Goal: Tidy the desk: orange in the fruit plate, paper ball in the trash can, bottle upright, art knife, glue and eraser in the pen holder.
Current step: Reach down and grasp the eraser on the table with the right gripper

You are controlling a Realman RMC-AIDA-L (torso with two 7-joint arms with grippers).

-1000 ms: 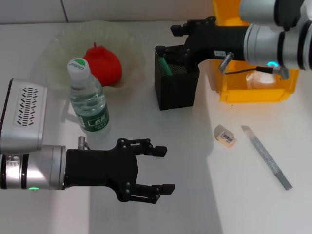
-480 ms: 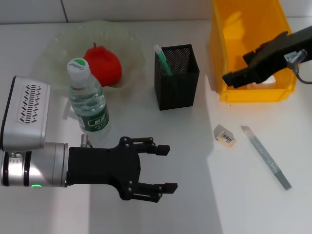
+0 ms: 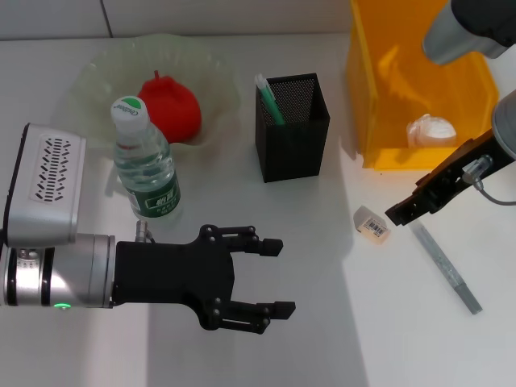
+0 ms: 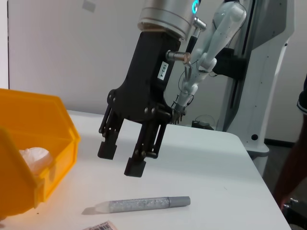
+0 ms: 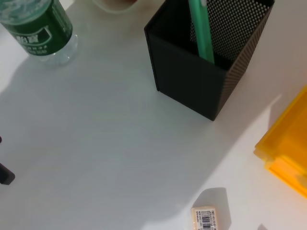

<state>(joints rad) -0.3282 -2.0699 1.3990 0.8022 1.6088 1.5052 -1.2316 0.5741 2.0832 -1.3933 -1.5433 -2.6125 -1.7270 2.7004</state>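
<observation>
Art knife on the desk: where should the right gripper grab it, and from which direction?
Probably mid-handle, from straight above. The art knife lies flat on the table, a thin grey bar with its pointed tip nearest the eraser. Set the jaws across its narrow width, clear of that tip. The right gripper hangs open above its tip end.

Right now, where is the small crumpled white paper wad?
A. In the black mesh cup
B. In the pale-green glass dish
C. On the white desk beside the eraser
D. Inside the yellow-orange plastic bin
D: the crumpled white paper wad lies on the floor of the translucent yellow-orange plastic bin, also visible in the left wrist view.
</observation>
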